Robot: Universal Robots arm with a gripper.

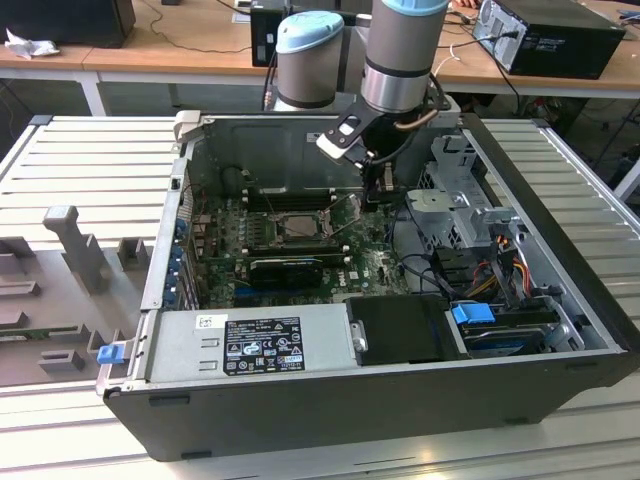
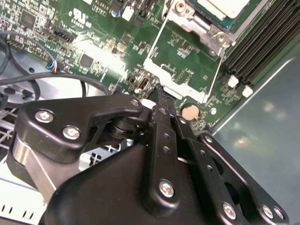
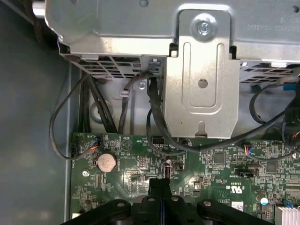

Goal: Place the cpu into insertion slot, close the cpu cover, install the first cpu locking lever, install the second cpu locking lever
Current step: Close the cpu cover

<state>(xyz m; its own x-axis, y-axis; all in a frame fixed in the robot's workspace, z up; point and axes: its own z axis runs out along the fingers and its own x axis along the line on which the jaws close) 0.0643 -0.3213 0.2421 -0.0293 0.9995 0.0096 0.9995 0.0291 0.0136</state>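
Observation:
The cpu (image 2: 224, 7) shows its silver-grey top inside the insertion slot (image 1: 295, 226) on the green motherboard (image 2: 93, 42). The dull-grey cpu cover (image 2: 197, 24) seems to lie flat around it. One thin U-shaped wire locking lever stands loose off the socket's side, also seen in the exterior view. My gripper (image 1: 378, 188) hangs to the exterior view's right of the socket, low over the board. Its black fingers (image 2: 161, 101) are pressed together with nothing between them, and the gripper (image 3: 159, 183) points near a coin battery (image 3: 106, 162).
A metal drive cage (image 3: 201, 70) and black cables (image 3: 154, 122) lie just beyond the board's edge. Black memory slots (image 2: 262, 42) run beside the socket. A black graphics card (image 1: 285, 270), the power supply (image 1: 260, 345) and the case walls (image 1: 560, 200) hem in the board.

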